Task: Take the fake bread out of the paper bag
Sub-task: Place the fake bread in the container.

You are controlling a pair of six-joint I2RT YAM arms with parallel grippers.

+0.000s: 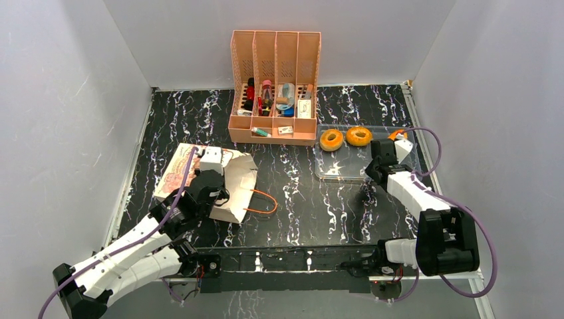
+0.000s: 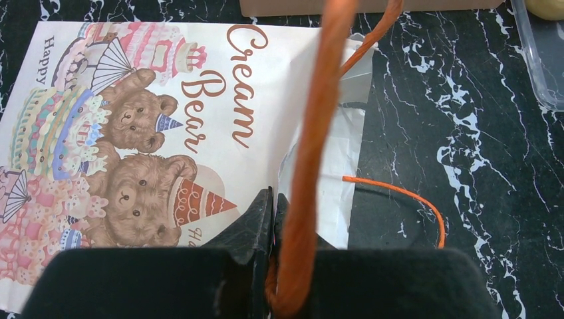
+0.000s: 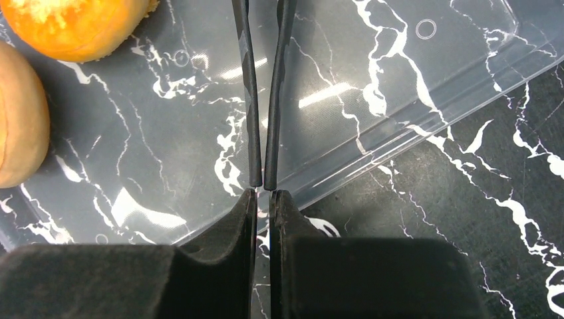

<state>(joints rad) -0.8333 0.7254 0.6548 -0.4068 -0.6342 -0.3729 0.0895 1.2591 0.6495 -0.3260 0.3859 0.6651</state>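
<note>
black marble worktop (image 1: 299, 199): left gripper (image 2: 271, 199) pinches the paper bag (image 2: 199, 100) by its orange cord handle (image 2: 312, 146); right gripper (image 3: 264, 179), pressed together and empty, hovers over the clear tray (image 3: 399, 80) with fake bread rings (image 1: 331, 139) and bun (image 3: 73, 20). a slow, steady lift should open the mouth.

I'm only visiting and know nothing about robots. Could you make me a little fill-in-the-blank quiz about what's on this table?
Two ring breads lie in the clear ___.
The paper bag has a printed face showing two brown ___.
The left gripper has its jaws shut on the bag's ___ cord handle.
The right gripper has its jaws shut, holding ___.
Missing words: tray; bears; orange; nothing.
</note>
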